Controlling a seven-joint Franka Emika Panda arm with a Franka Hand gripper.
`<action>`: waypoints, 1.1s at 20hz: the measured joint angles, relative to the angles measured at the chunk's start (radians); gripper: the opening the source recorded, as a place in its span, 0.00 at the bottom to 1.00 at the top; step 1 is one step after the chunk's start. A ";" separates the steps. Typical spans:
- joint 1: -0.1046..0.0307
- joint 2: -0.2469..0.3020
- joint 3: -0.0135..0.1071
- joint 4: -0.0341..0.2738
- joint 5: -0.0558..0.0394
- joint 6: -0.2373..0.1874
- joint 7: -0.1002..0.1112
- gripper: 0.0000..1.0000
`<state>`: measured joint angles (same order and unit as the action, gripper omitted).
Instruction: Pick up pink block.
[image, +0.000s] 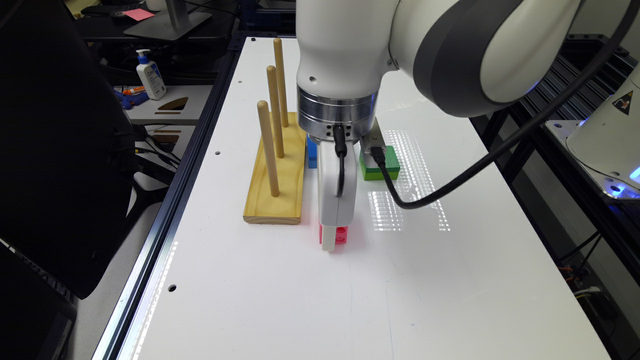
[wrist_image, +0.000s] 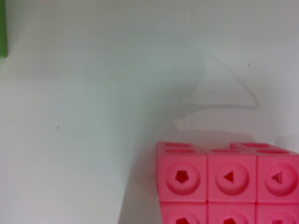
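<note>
Pink block (wrist_image: 229, 184) sits flat on the table (image: 450, 280), gripper (image: 334, 244) low over it (grip state unclear) for pickup.

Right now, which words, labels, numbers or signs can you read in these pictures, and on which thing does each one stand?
No text can be read.
Lotion bottle: its label print is too small and blurred.
Robot base: a triangular warning sign, no words.
Pink block: moulded holes, no letters.

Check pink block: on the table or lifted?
On the table. The pink block sits flat on the white table in the exterior view, the end effector down at it.
</note>
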<state>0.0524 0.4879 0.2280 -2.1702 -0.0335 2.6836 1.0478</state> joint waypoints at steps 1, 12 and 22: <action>0.000 0.000 -0.001 0.000 -0.0001 -0.002 0.000 0.00; 0.000 -0.075 -0.003 -0.002 -0.0002 -0.079 0.002 0.00; 0.000 -0.193 0.007 -0.002 0.0000 -0.196 0.016 0.00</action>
<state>0.0526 0.2954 0.2352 -2.1724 -0.0336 2.4874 1.0633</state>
